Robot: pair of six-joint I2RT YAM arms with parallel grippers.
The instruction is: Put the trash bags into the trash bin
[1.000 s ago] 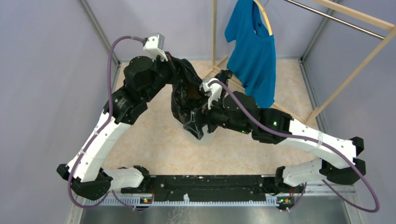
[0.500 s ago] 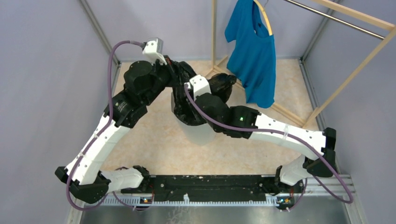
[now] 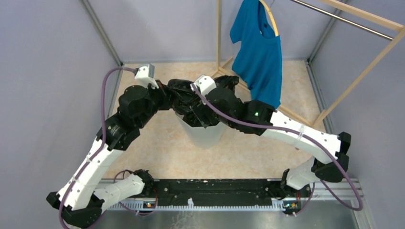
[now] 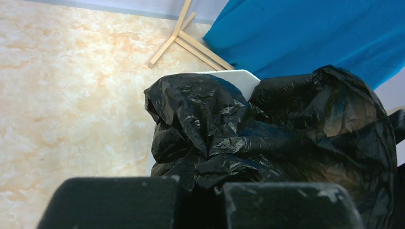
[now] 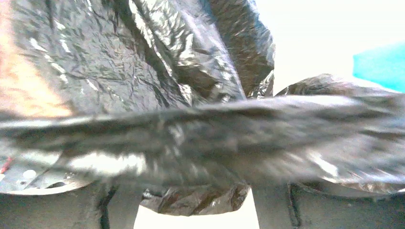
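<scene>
while crumpled, bag (image 4: 267, 138) — in left end effector (image 4: 199, 191)

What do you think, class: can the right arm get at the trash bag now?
Probably yes: the right pincer sits against the trash bag over the trash bin, film spanning its spread fingers; nothing between.

No text, label, brand, number or sign can be read in any of the views.
</scene>
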